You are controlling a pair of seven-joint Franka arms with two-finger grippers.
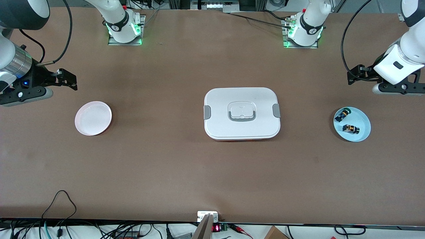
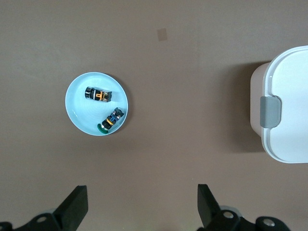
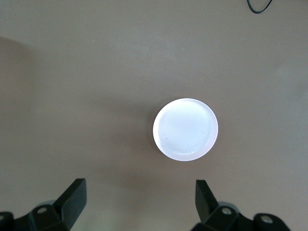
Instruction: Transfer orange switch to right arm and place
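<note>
Orange switch [image 1: 351, 128] on blue plate [image 1: 363, 132], right of white box.

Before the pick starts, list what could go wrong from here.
1. The orange switch and green-capped switch share the blue plate, so the open left gripper might grab or nudge the wrong one.
2. The switch is tiny; the handover to the open right gripper could drop it.
</note>
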